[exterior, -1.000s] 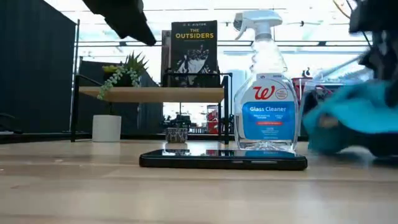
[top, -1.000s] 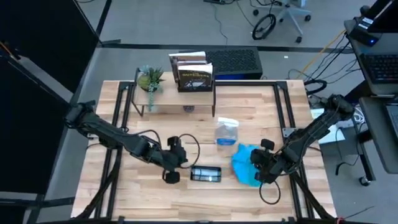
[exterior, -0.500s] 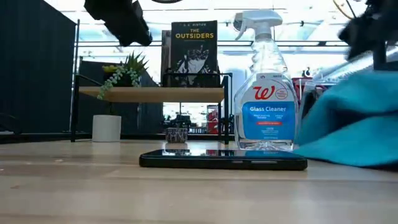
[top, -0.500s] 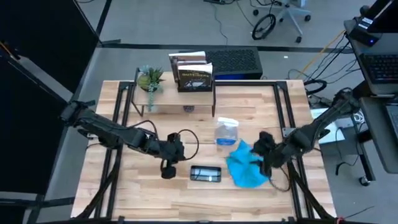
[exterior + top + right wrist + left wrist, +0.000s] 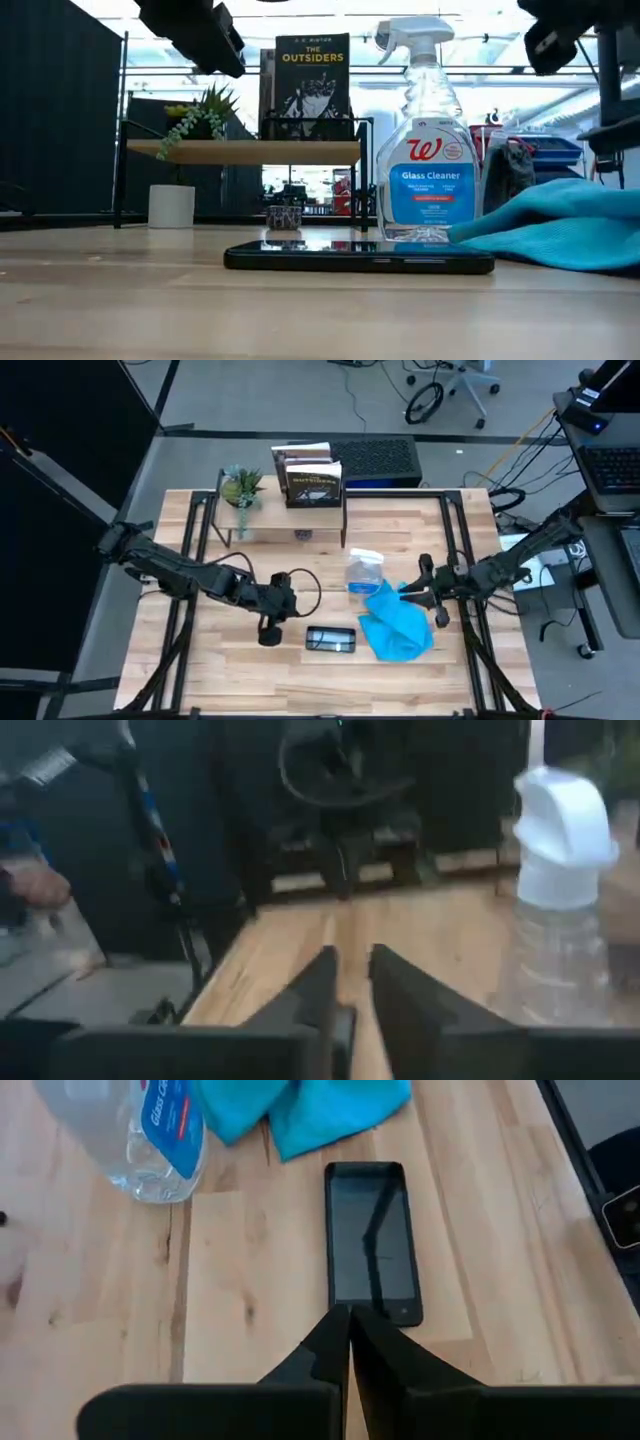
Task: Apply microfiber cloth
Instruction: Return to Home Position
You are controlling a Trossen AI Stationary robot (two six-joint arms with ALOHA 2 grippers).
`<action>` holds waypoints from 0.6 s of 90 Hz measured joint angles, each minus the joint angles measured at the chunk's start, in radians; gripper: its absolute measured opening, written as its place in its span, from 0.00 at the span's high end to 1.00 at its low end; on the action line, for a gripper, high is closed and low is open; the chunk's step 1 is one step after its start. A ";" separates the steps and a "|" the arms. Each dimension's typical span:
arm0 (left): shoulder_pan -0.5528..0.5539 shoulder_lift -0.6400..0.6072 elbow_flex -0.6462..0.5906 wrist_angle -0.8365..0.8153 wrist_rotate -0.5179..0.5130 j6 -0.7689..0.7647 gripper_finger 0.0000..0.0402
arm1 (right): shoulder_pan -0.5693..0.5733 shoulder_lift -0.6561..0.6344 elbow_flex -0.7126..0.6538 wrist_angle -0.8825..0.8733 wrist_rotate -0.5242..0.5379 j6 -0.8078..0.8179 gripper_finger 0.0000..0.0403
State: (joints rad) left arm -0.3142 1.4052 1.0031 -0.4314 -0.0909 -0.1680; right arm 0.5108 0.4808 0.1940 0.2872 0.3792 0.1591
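The turquoise microfiber cloth lies spread on the table to the right of the black phone, which lies flat with its screen up. In the low view the cloth rests low on the wood to the right of the phone. My right gripper hangs level over the cloth's far corner and points toward the table's left; its fingers stand a narrow gap apart with nothing between them. My left gripper is shut and hangs above the table left of the phone. My right gripper stands at the cloth's far corner, and I cannot tell whether its fingers touch it. Its own wrist view shows no cloth between the fingers.
A clear glass-cleaner spray bottle stands upright just beyond the cloth and phone. At the back a small shelf carries a potted plant and a book. Black frame rails run along both table sides.
My right gripper has risen and gone toward the far edge, tipping from pointing down to level. The cloth went up with it, then dropped and now lies spread out flatter on the table. The phone and the bottle have stayed put.
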 joint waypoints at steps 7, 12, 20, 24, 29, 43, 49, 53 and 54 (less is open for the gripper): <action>0.004 0.000 0.000 -0.013 -0.018 -0.011 1.00 | -0.002 -0.023 -0.066 0.047 0.016 -0.012 0.98; 0.004 0.000 0.000 -0.031 -0.036 -0.028 1.00 | -0.002 -0.036 -0.084 0.057 0.014 0.018 0.96; 0.007 0.000 0.000 -0.023 -0.053 -0.060 1.00 | -0.001 -0.040 -0.099 0.062 0.012 0.023 0.93; 0.007 0.000 0.001 -0.011 -0.054 -0.080 1.00 | -0.002 -0.039 -0.100 0.059 0.007 0.004 0.92; 0.007 0.000 0.001 -0.009 -0.055 -0.073 1.00 | -0.015 -0.038 -0.100 0.058 0.015 -0.030 0.91; 0.005 0.000 0.001 0.008 -0.056 0.040 1.00 | -0.132 -0.040 -0.100 0.061 -0.013 -0.110 0.91; 0.008 0.000 0.001 0.022 -0.055 0.048 1.00 | -0.200 -0.040 -0.100 0.061 -0.087 -0.141 0.91; 0.012 0.000 0.001 0.033 -0.053 0.054 1.00 | -0.248 -0.041 -0.100 0.058 -0.133 -0.144 0.91; 0.013 0.000 0.001 0.037 -0.051 0.056 1.00 | -0.261 -0.041 -0.099 0.055 -0.148 -0.144 0.91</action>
State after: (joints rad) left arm -0.3016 1.4052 1.0042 -0.3948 -0.1422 -0.1120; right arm 0.2500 0.4400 0.0946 0.3421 0.2311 0.0154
